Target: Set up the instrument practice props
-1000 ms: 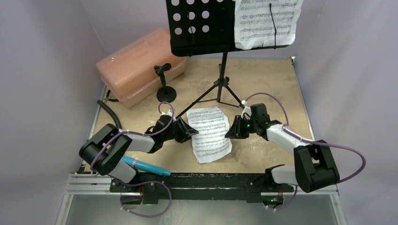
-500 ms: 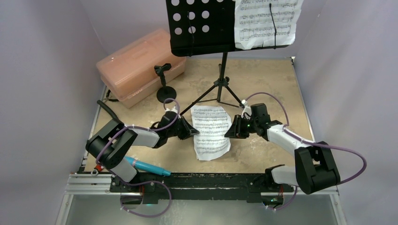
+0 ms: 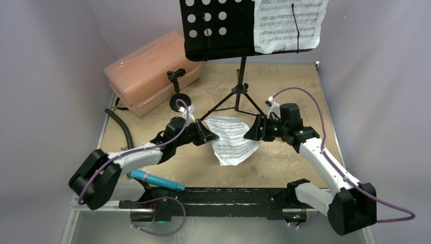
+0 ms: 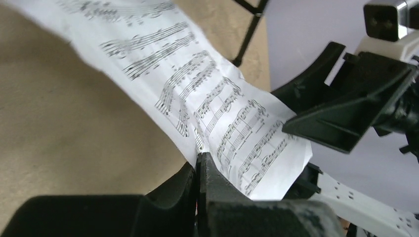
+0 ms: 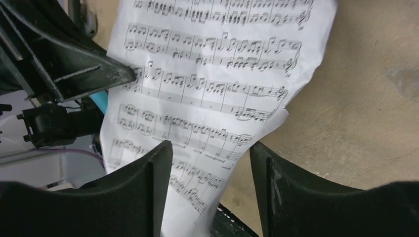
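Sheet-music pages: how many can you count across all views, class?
2. One page sits on the stand; the other page is pinched by the left gripper over the table. None seems hidden.

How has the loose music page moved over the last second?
Yes: the page has lifted but stayed over about the same spot, held in the left claw.

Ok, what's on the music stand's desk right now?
One sheet covers the right half of the desk, with a thin black clip across it. The left half is bare, its holes showing. Whatever lies behind the sheet is covered.
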You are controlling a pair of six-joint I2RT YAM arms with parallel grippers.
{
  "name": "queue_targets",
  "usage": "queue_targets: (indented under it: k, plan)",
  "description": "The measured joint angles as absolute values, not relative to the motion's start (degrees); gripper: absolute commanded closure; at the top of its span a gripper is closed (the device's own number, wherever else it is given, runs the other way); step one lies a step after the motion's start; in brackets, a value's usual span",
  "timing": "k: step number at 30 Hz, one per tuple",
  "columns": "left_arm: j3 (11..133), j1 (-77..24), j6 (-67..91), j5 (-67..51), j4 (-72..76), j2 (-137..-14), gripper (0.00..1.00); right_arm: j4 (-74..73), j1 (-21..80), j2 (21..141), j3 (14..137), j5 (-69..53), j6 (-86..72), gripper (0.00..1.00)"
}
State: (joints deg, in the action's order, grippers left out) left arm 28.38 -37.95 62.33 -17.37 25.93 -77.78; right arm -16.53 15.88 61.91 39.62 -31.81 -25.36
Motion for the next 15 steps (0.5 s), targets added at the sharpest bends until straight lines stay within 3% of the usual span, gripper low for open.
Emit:
queue_targets:
  k: [15]
  plan:
    - [32.8,-38.0,50.2,-21.7,15.9,-50.8,1.0,-25.9,15.9,47.0,48.9,-29.5,-27.4,0.18]
